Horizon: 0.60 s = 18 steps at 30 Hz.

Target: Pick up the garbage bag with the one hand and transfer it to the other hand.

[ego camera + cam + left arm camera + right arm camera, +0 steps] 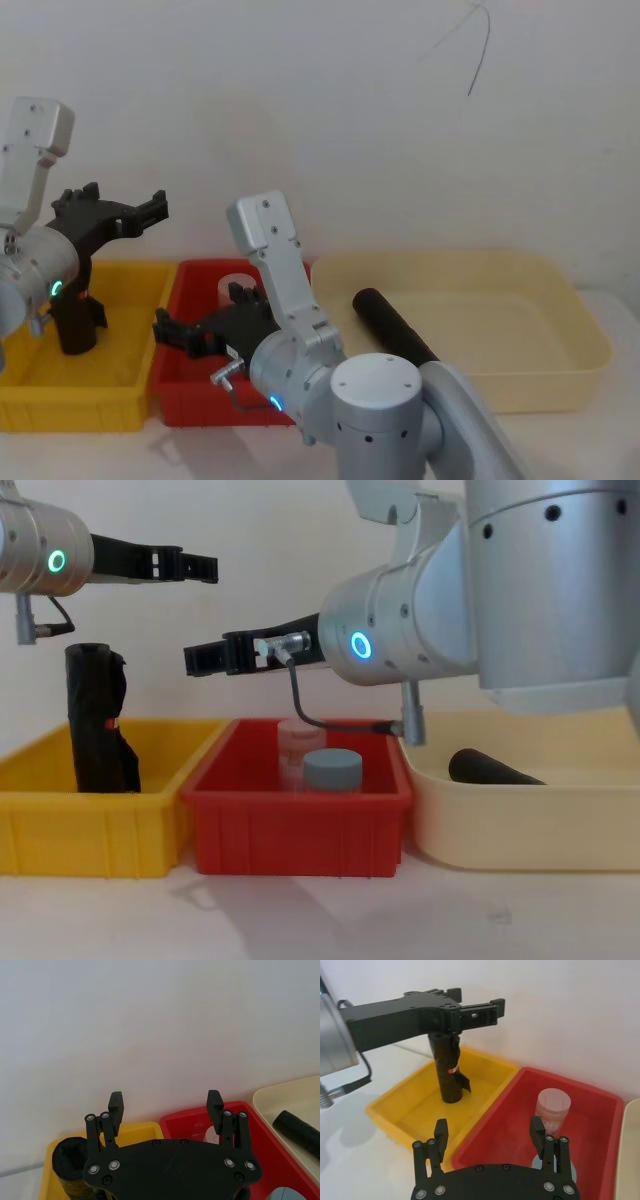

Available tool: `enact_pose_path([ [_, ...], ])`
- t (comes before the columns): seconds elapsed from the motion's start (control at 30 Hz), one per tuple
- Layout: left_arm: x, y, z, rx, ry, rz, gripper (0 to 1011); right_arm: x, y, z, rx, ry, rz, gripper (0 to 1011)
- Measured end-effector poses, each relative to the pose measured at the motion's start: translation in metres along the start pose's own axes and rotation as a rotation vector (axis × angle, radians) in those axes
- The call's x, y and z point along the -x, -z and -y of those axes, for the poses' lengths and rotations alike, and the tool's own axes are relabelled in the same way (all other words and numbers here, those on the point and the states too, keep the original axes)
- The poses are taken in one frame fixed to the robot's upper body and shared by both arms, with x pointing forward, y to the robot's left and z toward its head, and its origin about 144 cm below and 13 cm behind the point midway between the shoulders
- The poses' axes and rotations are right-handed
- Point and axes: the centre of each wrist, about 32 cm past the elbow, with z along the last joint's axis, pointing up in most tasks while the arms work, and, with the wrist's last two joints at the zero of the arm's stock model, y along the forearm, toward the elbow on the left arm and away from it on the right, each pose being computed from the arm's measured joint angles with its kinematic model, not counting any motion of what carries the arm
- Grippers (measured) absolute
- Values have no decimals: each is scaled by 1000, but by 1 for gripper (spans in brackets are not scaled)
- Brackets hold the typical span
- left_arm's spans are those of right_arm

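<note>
The garbage bag [75, 322] is a black roll with a small red mark. It stands upright in the yellow bin [70, 410], and is also seen from the side [95, 720] and across the bins [449, 1072]. My left gripper [155, 210], on the green-ringed arm, hovers just above the roll's top and is open and empty; its fingers [116, 1102] point past the roll toward the red bin. My right gripper [488, 1127], on the blue-ringed arm, hangs open and empty over the red bin [190, 405], lower than the left gripper [205, 568].
The red bin holds a clear jar [553, 1107] and a grey-lidded jar [331, 770]. A second black roll [395, 325] lies in the cream tray [560, 370] on the right. A white wall stands close behind the bins.
</note>
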Motion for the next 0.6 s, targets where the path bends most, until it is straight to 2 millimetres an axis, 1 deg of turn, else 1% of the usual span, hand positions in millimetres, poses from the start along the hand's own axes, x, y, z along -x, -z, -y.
enact_pose_path([
  [0.23, 0, 0, 0, 0, 0, 0, 1001, 1, 3, -12, 4, 28, 7, 1001],
  [0.6, 0, 0, 0, 0, 0, 0, 1001, -4, 24, -26, 52, 67, 16, 1002],
])
